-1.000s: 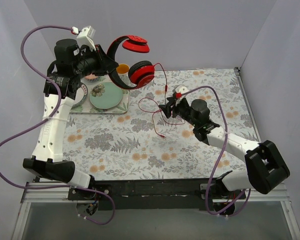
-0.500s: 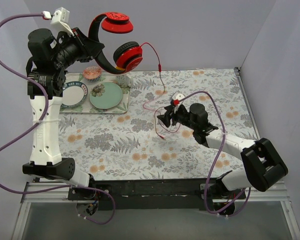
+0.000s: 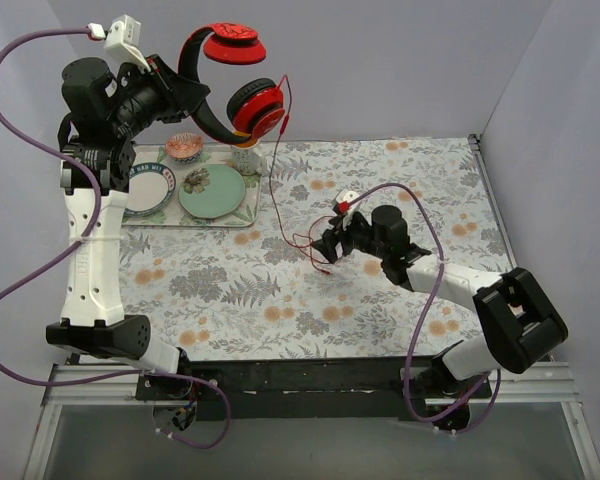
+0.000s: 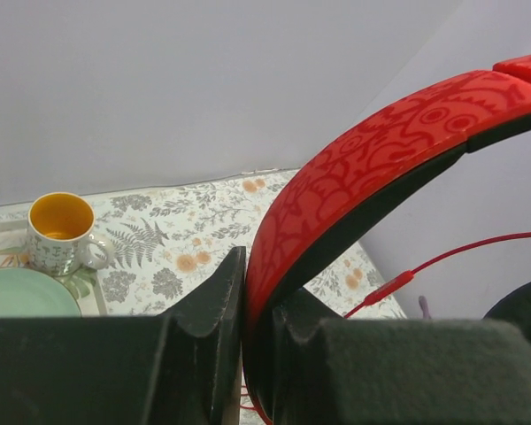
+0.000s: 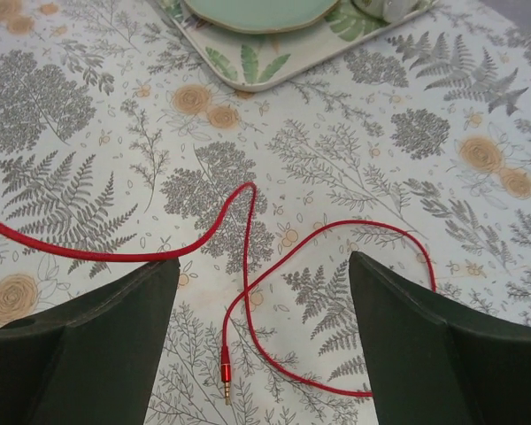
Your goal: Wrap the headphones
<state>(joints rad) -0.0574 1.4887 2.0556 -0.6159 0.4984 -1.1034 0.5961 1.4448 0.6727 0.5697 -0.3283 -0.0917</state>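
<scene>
My left gripper (image 3: 192, 96) is shut on the headband of the red headphones (image 3: 242, 72) and holds them high above the tray at the back left. In the left wrist view the red-and-black headband (image 4: 363, 168) is pinched between my fingers (image 4: 214, 310). The thin red cable (image 3: 273, 170) hangs from the lower earcup down to the tablecloth and ends in loose loops. My right gripper (image 3: 325, 245) is open, low over those loops. In the right wrist view the cable (image 5: 248, 266) and its jack plug (image 5: 226, 367) lie on the cloth between my open fingers.
A tray (image 3: 242, 218) at the back left carries a green plate (image 3: 212, 191), a white saucer (image 3: 145, 188), a small pink bowl (image 3: 184, 147) and a patterned mug (image 4: 60, 234). Grey walls close in the floral tablecloth (image 3: 280, 300). Thick purple robot cables (image 3: 40, 270) loop beside each arm.
My left gripper has lifted the headphones up and left. The cable now hangs straighter from the earcup. My right gripper has moved slightly left and down over the cable loops.
</scene>
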